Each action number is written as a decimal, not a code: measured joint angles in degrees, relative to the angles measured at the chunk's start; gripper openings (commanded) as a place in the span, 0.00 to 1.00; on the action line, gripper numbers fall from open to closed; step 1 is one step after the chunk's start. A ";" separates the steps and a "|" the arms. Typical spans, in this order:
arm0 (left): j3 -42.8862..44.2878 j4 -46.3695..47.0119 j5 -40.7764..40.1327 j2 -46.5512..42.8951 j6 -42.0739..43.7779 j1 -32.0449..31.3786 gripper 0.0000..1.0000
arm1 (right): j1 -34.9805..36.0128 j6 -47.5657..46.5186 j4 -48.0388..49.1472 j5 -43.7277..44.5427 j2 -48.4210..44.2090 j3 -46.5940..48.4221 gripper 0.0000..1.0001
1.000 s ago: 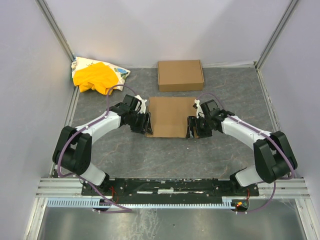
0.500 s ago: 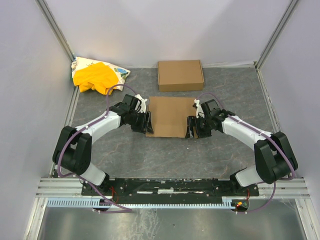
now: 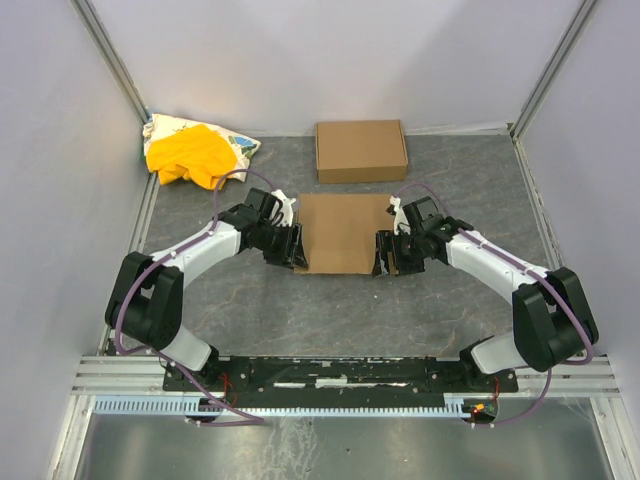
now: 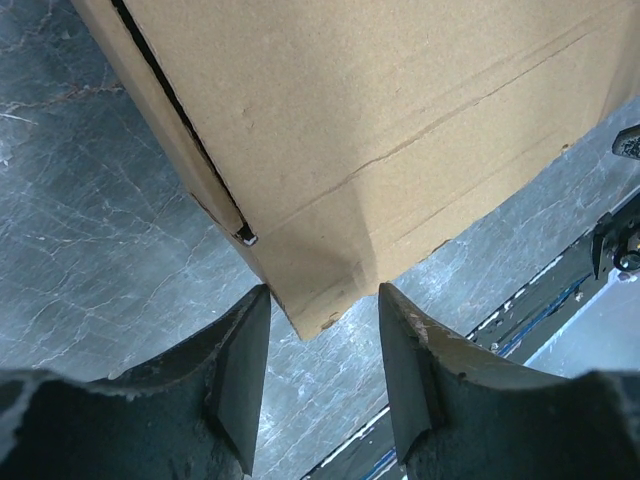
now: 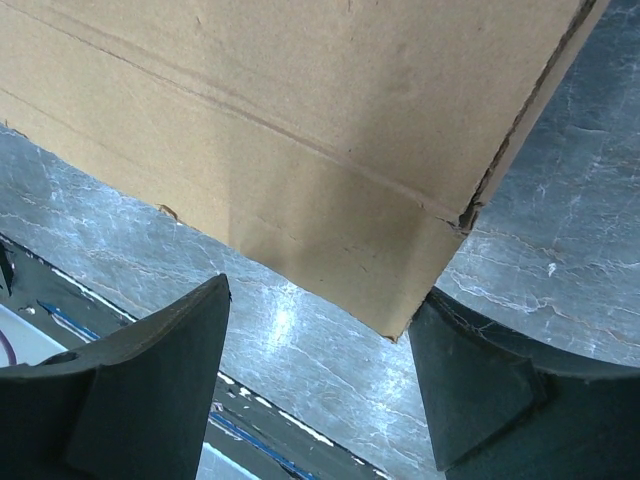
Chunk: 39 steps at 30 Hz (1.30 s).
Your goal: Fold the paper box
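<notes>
The paper box (image 3: 342, 232) lies shut and flat in the middle of the table, a plain brown rectangle. My left gripper (image 3: 292, 250) is at its near left corner. In the left wrist view that corner of the box (image 4: 380, 120) pokes between the open jaws of the left gripper (image 4: 323, 305), close to the left finger (image 4: 240, 360). My right gripper (image 3: 385, 255) is at the near right corner. In the right wrist view the box (image 5: 280, 120) hangs over the wide-open right gripper (image 5: 320, 300), its corner close by the right finger (image 5: 470, 380).
A second neat brown cardboard box (image 3: 361, 150) lies at the back, just beyond the paper box. A yellow cloth bundle (image 3: 195, 152) sits in the back left corner. Grey walls close in three sides, and a metal rail (image 3: 340, 375) runs along the near edge.
The right arm's elbow has drifted slightly to the right. The box and both grippers stay where they were.
</notes>
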 measured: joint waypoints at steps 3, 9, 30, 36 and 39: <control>0.24 -0.39 0.33 0.00 0.00 0.04 0.53 | 0.00 0.00 -0.20 0.00 0.00 0.00 0.78; 0.72 -0.83 0.48 0.00 -0.02 0.04 0.52 | -0.02 0.00 -0.52 -0.02 -0.02 0.00 0.78; 0.74 -0.85 2.67 -0.09 -0.11 0.31 0.51 | -0.13 0.00 -2.34 -0.04 -0.52 0.44 0.78; 0.74 -0.85 2.51 -0.09 -0.11 0.31 0.52 | -0.26 -0.02 -2.49 -0.07 -0.66 0.52 0.78; 0.74 -0.81 1.70 -0.04 -0.11 0.31 0.52 | -0.26 0.00 -2.10 -0.31 -0.63 0.52 0.78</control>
